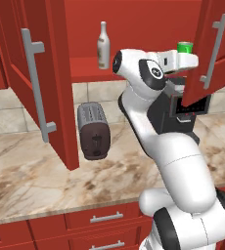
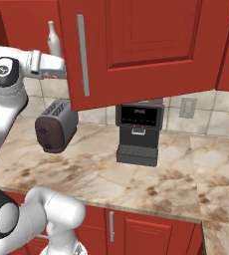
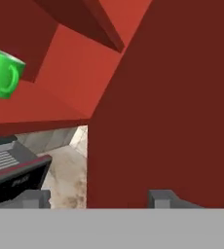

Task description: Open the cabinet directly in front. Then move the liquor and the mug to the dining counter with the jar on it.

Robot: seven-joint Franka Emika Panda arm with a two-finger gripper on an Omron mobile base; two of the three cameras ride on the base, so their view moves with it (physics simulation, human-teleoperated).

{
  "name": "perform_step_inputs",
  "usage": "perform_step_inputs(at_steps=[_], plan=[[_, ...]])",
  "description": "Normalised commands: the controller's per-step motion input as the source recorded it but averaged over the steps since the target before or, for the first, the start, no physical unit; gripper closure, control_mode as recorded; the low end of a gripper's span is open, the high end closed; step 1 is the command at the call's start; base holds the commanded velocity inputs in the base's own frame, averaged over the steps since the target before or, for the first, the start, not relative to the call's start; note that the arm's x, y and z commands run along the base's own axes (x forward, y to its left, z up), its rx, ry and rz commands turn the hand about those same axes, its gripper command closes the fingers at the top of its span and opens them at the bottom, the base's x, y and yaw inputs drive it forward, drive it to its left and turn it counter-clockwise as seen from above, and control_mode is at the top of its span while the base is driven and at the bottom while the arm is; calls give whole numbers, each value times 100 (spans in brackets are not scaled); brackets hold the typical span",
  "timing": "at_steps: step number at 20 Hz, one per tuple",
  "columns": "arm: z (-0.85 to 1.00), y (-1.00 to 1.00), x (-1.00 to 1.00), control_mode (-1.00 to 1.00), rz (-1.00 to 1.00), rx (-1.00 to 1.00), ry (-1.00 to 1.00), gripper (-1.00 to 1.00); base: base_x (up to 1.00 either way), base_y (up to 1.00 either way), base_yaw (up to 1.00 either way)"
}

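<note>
The cabinet [image 1: 51, 83] doors hang open. Gripper [image 3: 97, 198] fingers are apart, holding nothing. The green mug [image 3: 3, 73] sits at ten o'clock.

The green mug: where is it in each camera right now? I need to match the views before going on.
Left base view: the mug is upper right on the cabinet shelf, just above the white hand.
Right base view: I cannot make it out.
Hand view: the mug sits at the left edge.
Shared landmark: the black coffee machine below the cabinet.

Arm raised, hand [image 3: 97, 198] fingers apart.
</note>
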Motion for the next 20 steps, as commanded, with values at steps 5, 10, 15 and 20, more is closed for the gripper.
perform_step_inputs(at_steps=[5, 10, 15, 20], plan=[[-1, -100, -73, -100, -32, 10, 0, -100, 0, 0, 0], [-6, -100, -58, -100, -31, 13, 0, -100, 0, 0, 0], [-5, -100, -38, -100, -27, 12, 0, -100, 0, 0, 0], [-2, -100, -41, -100, -24, 11, 0, -100, 0, 0, 0]])
